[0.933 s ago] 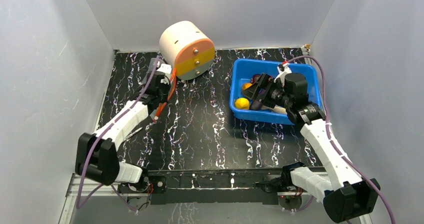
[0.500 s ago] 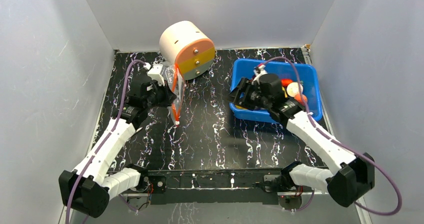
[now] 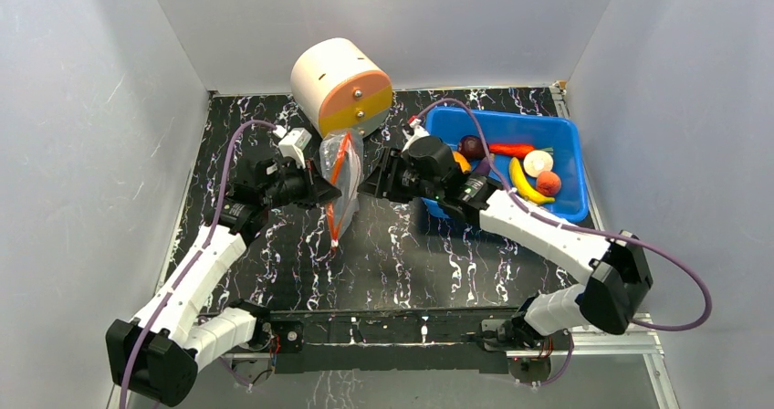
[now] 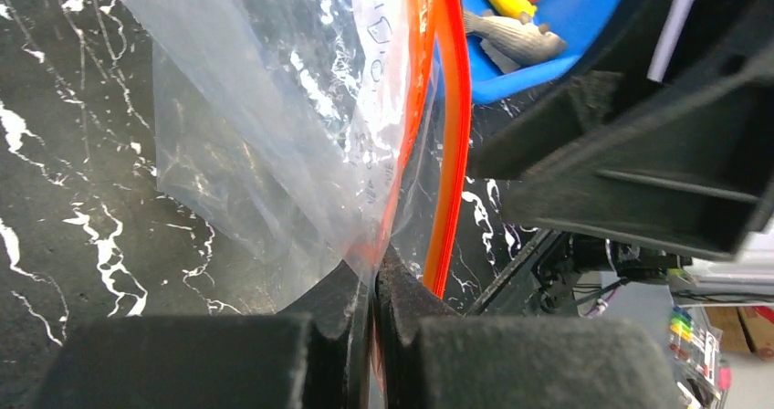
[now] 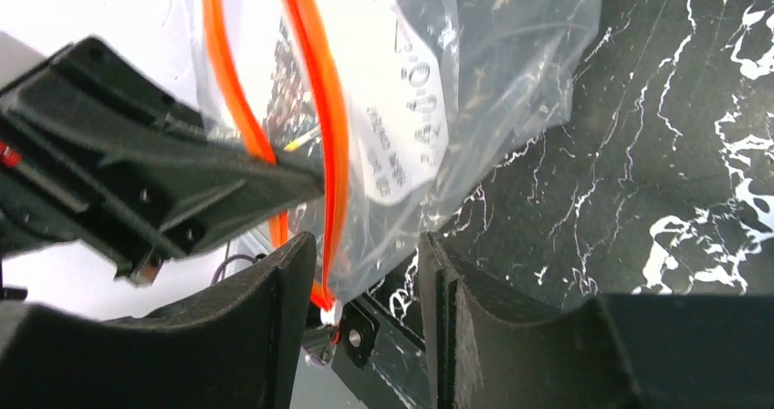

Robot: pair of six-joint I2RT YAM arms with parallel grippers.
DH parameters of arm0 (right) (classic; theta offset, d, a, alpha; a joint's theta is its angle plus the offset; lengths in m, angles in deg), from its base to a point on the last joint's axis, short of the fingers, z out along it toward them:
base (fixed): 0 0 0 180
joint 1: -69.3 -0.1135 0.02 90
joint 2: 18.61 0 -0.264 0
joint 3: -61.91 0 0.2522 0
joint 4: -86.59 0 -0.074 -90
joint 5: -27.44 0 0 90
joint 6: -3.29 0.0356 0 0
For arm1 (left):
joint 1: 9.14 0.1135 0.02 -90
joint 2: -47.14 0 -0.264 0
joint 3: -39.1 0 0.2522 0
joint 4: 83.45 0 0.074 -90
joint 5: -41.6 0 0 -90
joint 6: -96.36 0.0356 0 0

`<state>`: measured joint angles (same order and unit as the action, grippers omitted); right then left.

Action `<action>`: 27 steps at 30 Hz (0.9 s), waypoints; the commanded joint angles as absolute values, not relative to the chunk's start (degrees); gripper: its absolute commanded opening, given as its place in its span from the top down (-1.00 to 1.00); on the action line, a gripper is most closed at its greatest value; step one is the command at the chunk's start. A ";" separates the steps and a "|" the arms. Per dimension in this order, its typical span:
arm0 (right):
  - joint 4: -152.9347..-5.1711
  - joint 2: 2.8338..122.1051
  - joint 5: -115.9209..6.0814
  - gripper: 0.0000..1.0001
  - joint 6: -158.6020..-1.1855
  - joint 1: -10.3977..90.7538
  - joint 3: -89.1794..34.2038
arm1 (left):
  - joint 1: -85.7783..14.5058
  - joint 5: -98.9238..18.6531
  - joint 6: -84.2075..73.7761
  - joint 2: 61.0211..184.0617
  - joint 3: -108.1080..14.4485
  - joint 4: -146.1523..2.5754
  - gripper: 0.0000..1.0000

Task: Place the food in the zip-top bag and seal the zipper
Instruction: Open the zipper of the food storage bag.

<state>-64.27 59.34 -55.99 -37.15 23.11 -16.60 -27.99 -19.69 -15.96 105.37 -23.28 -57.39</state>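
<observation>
blue bin [image 3: 529, 119] — back right | cream-orange cylinder [image 3: 333, 76] — back centre | marbled table [image 3: 402, 254]

A black desk [image 3: 383, 245] veined with white marbling forms the floor of the enclosure. Three plain pale grey walls close it in: the back wall [image 3: 411, 16], the left wall [image 3: 82, 153] and the right wall [image 3: 675, 108], each faintly scuffed. A metal rail [image 3: 643, 343] runs along the desk's near edge. The light is even and soft, with only weak shadows on the desk.
</observation>
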 commanded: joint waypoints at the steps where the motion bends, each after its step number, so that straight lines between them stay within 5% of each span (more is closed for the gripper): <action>1: -68.31 61.91 -59.29 0.16 -37.66 22.56 -21.68 | -27.78 -14.01 -16.40 102.58 -22.19 -58.18 1.00; 20: -67.73 67.58 -58.56 0.15 -39.04 22.55 -25.85 | -27.80 -10.65 -18.48 103.33 -19.28 -61.56 1.00; 27: -68.40 66.97 -56.29 -0.04 -38.28 22.55 -26.12 | -27.81 -10.32 -19.39 102.82 -18.54 -62.26 1.00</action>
<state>-65.04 68.02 -57.41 -38.26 22.54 -23.27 -27.99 -12.37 -18.35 103.80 -19.28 -60.80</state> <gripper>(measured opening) 0.503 0.010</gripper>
